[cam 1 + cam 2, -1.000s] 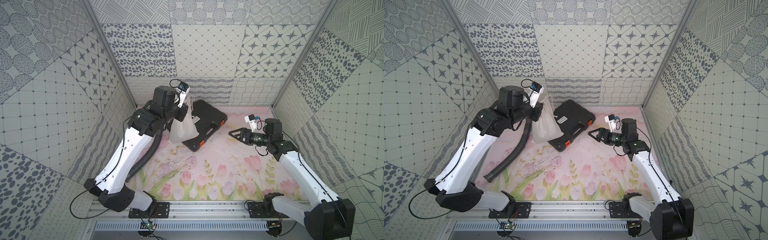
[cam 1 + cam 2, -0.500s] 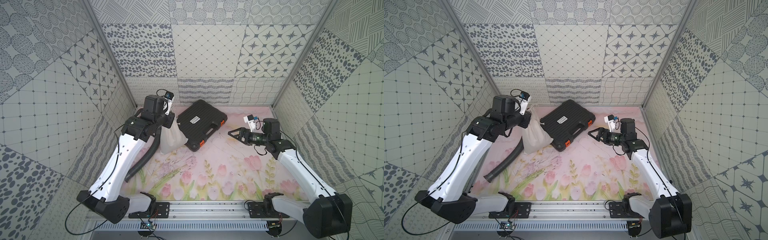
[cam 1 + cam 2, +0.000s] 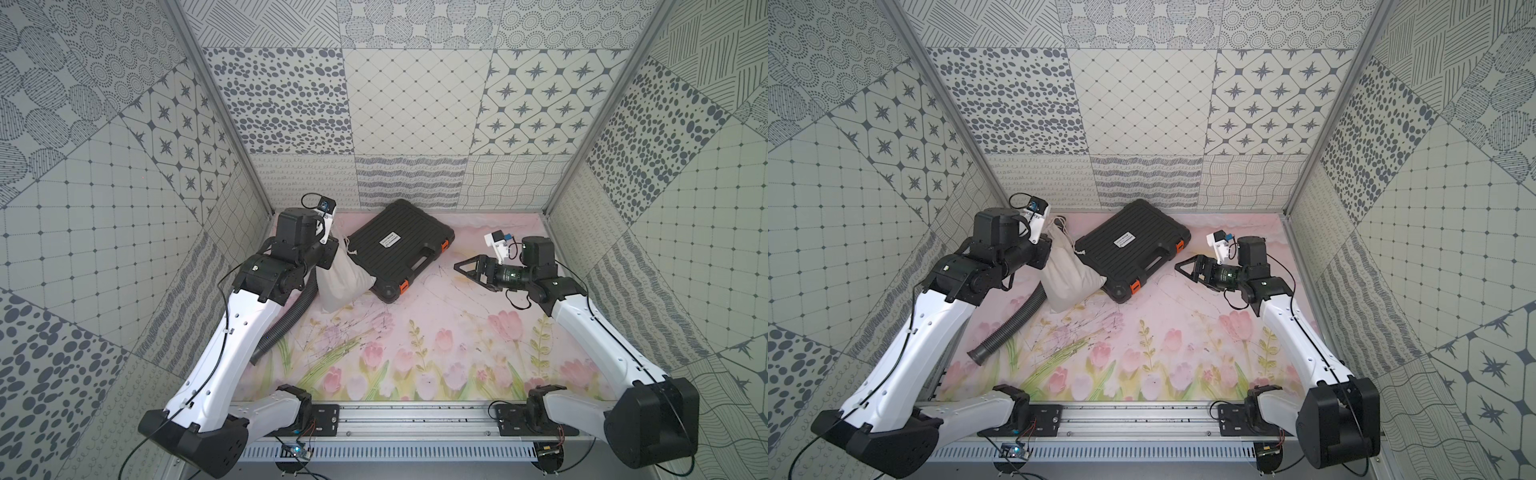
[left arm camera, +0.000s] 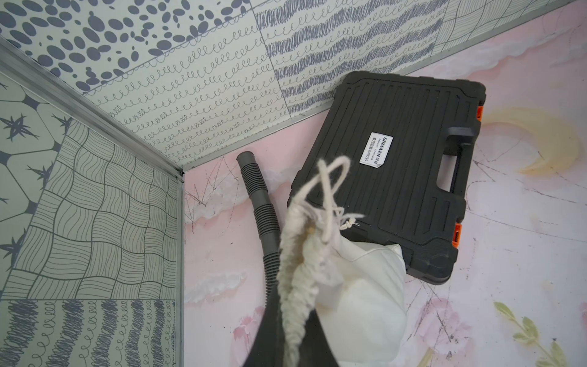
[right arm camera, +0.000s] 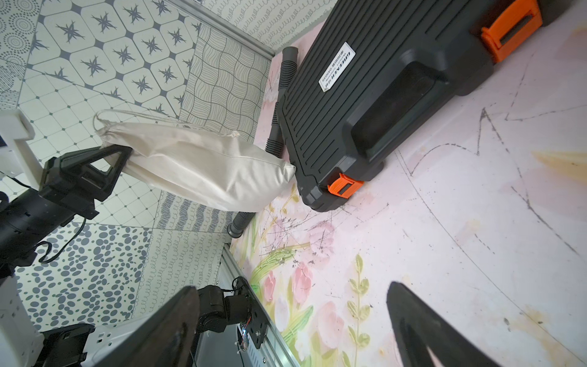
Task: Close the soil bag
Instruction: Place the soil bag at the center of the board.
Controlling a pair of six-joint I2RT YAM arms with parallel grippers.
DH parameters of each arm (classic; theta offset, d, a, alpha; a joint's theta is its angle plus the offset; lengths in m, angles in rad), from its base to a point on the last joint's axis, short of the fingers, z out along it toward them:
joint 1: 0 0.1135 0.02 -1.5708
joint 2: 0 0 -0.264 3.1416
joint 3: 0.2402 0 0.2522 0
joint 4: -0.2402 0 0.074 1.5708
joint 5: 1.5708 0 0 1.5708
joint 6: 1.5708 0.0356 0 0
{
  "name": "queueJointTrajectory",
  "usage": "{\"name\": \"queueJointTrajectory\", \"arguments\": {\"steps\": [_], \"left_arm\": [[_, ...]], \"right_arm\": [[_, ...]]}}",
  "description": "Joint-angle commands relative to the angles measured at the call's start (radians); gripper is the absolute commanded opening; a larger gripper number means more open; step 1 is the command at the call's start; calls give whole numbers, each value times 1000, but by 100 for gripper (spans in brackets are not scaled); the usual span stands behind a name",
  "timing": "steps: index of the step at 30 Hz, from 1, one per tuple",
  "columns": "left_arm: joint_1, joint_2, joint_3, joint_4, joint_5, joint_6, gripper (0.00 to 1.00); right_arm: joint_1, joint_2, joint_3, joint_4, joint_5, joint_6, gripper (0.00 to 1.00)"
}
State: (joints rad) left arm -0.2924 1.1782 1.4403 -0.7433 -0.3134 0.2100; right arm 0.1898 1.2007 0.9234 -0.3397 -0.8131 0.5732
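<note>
The soil bag (image 3: 343, 278) (image 3: 1069, 278) is an off-white cloth sack hanging from my left gripper (image 3: 327, 250) (image 3: 1045, 252) at the back left. That gripper is shut on the bag's gathered neck (image 4: 295, 286), which runs out from between the dark fingers (image 4: 270, 336). Thin white cords (image 4: 330, 178) loop out of the mouth, and a knotted end hangs against the bag. The right wrist view shows the left fingertips pinching the neck of the soil bag (image 5: 203, 168), whose lower corner touches the case. My right gripper (image 3: 459, 266) (image 3: 1181, 268) (image 5: 290, 287) stands open and holds nothing, to the right of the case.
A black ribbed case (image 3: 399, 249) (image 3: 1133, 249) with orange latches lies flat at the back middle. A dark corrugated hose (image 3: 286, 324) (image 3: 1009, 328) runs along the left wall under the bag. Patterned walls close in on three sides; a metal rail (image 3: 415, 419) crosses the front.
My left arm has carried the bag leftward and lower, from above the case's left end toward the back left corner. The right gripper has drifted slightly and stays open.
</note>
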Motion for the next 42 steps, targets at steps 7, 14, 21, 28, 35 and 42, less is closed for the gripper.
{"name": "queueJointTrajectory", "arguments": {"steps": [7,14,21,28,35,42], "left_arm": [[28,-110,-173,155,-16,22,0],[32,-173,-243,149,-31,66,0],[36,-212,-290,151,-62,87,0],[36,-236,-385,171,32,11,0],[36,-181,-502,218,179,-154,0],[36,-106,-561,285,256,-212,0]], "right_arm": [[49,45,33,35,37,12,97],[90,86,47,40,56,8,97],[136,139,80,47,73,9,97],[152,151,97,47,94,18,97],[154,118,60,47,124,19,97],[155,75,28,45,142,17,97]]}}
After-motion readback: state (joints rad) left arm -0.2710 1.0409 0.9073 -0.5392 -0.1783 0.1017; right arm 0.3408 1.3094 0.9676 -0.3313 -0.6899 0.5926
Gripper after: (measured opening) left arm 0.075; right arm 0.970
